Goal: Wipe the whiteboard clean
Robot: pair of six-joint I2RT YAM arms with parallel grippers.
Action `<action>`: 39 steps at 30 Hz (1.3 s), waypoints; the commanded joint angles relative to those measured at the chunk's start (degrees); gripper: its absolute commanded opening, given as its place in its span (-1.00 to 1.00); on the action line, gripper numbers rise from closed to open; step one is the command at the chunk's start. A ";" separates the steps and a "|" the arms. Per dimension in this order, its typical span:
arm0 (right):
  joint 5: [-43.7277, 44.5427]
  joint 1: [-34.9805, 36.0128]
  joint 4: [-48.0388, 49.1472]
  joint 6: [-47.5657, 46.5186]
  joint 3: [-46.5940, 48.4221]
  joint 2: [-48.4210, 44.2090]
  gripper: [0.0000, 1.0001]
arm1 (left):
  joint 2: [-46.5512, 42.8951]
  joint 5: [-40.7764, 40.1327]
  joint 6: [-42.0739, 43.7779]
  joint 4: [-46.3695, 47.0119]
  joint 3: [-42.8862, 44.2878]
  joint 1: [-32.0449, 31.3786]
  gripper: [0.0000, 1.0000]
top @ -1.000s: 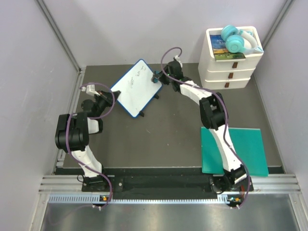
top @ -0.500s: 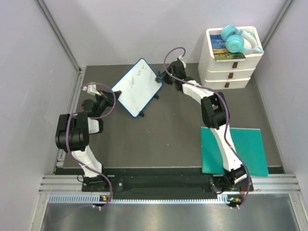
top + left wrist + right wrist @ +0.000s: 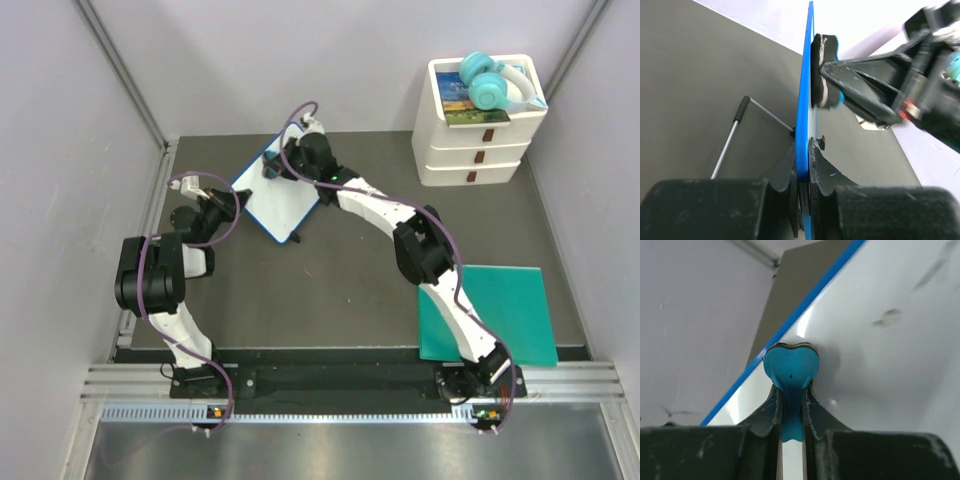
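The whiteboard [image 3: 282, 208], white with a blue rim, stands tilted at the back left of the table. My left gripper [image 3: 231, 202] is shut on its left edge; in the left wrist view the blue rim [image 3: 803, 100] runs edge-on between the left gripper [image 3: 802, 150] fingers. My right gripper [image 3: 273, 166] reaches over the board's upper left part, shut on a blue heart-shaped eraser [image 3: 791, 366] pressed flat on the white face [image 3: 880, 355]. Faint grey smudges [image 3: 887, 317] lie right of the eraser. The eraser [image 3: 822, 75] also shows against the board in the left wrist view.
A white three-drawer stack [image 3: 472, 150] with teal headphones [image 3: 487, 85] on top stands at the back right. A teal mat [image 3: 510, 310] lies front right, partly under the right arm. The board's wire foot [image 3: 732, 135] rests on the dark table. Grey walls close both sides.
My right arm has swept the eraser leftward across the board, from its right edge to its upper left part. The left gripper and the board have stayed put.
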 commanded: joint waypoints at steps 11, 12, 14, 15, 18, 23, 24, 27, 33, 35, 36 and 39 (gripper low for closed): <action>10.20 5.55 -11.01 -7.92 2.94 -0.20 -1.00 | 0.29 6.23 9.94 -6.64 -0.86 -2.15 -1.00; 10.93 4.93 -13.29 -8.19 3.47 0.15 -1.00 | 0.38 6.23 9.86 -6.73 -0.77 -2.15 -1.00; 10.59 3.00 -13.93 -8.19 2.51 0.33 -1.00 | 0.29 6.23 10.12 -6.91 -0.77 -2.32 -1.00; 10.58 2.38 -14.98 -7.23 2.07 0.33 -1.00 | 0.29 6.14 10.03 -7.08 -0.77 -2.41 -1.00; 8.30 0.10 -14.64 -5.56 -1.88 -0.28 -1.00 | 0.20 6.06 10.30 -7.17 -0.68 -2.41 -1.00; 7.24 -0.35 -10.86 -4.94 -11.20 -3.00 -1.00 | 0.12 6.06 10.65 -7.52 -0.68 -2.59 -1.00; 7.24 -0.35 -10.94 -4.76 -11.81 -3.10 -1.00 | 0.03 6.05 10.65 -7.52 -0.77 -2.68 -1.00; 4.18 -0.09 -8.41 -4.94 -14.19 -3.45 -1.00 | -0.06 5.97 10.82 -8.05 -0.68 -2.68 -1.00; 2.15 4.04 -6.11 -10.99 -14.11 -5.64 -1.00 | -0.06 6.05 11.26 -8.40 -0.59 -3.03 -1.00; 1.19 5.62 -6.81 -12.32 -13.06 -6.00 -1.00 | -0.06 5.97 11.35 -8.40 -0.59 -3.12 -1.00; 0.39 6.06 -7.68 -12.32 -12.70 -6.00 -1.00 | -0.06 5.97 11.35 -8.49 -0.50 -3.20 -1.00; -1.63 7.64 -8.83 -12.58 -11.56 -5.91 -1.00 | -0.15 5.88 11.53 -8.67 -0.42 -3.20 -1.00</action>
